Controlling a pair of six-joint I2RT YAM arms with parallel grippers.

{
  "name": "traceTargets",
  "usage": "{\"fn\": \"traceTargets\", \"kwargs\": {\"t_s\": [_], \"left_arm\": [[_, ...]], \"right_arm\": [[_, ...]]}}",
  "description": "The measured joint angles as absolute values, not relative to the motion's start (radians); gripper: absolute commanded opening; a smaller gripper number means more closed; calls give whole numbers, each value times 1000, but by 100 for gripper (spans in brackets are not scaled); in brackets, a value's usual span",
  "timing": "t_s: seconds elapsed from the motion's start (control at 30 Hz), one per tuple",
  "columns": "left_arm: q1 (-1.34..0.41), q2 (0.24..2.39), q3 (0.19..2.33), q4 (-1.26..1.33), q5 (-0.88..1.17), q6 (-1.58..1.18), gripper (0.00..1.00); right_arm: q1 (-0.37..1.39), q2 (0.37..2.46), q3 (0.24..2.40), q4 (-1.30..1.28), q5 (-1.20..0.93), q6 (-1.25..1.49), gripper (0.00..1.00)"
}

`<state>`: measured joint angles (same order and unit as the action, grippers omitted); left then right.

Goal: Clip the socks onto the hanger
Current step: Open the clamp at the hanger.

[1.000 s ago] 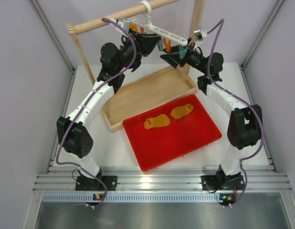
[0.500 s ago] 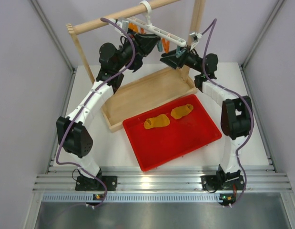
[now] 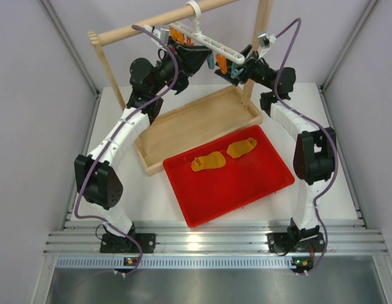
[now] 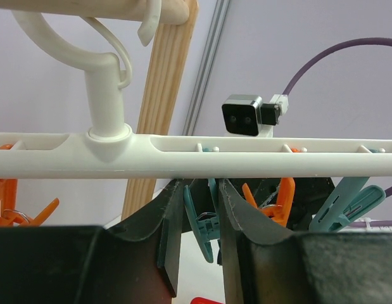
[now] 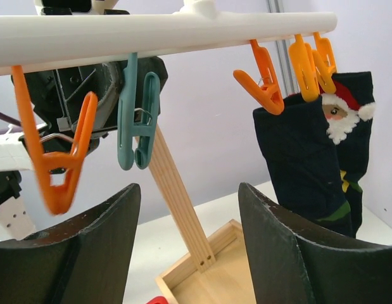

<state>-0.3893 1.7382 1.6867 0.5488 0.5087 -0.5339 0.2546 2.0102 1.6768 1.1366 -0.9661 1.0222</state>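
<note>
Left end effector (image 4: 199,202) sits right under the hanger (image 4: 259,166), its jaws drawn close together on a teal clip (image 4: 199,223) hanging from the white bar. From the wrist view they look pinched on it, which we read as steadying the hanger or readying that clip to be squeezed open. Our right end effector (image 5: 186,190) hovers just below the bar with its jaws wide apart and nothing between them, so it is free to fetch.

The hanger hooks over the wooden rail (image 3: 139,28), high above the bench (image 3: 151,190), and a black sock (image 5: 303,158) hangs from orange clips (image 5: 266,79) near one end. The socks (image 3: 208,163) lie side by side, flat in the red tray (image 3: 246,190), well apart from both arms and untouched.

We judge that clipping them has not begun. The next move calls for the open right arm to stay up by the bar and close its jaws near the hanger.
</note>
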Motion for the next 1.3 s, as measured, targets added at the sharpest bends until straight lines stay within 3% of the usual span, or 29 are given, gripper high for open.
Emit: {"fn": "traceTargets", "kwargs": {"t_s": [0.83,1.03,1.23,1.3], "left_arm": [[-389,1739,1696,500,474,-509,0],[-389,1739,1698,494,471,-503,0],[-389,1739,1699,489,467,-500,0],[-389,1739,1699,486,463,-497,0]], "right_arm": [[308,2010,1744,1096,-950,958,61],[315,2010,1771,1052,-926,913,50],[328,2010,1799,1031,-912,879,34],[330,2010,1801,1027,-913,874,24]]}}
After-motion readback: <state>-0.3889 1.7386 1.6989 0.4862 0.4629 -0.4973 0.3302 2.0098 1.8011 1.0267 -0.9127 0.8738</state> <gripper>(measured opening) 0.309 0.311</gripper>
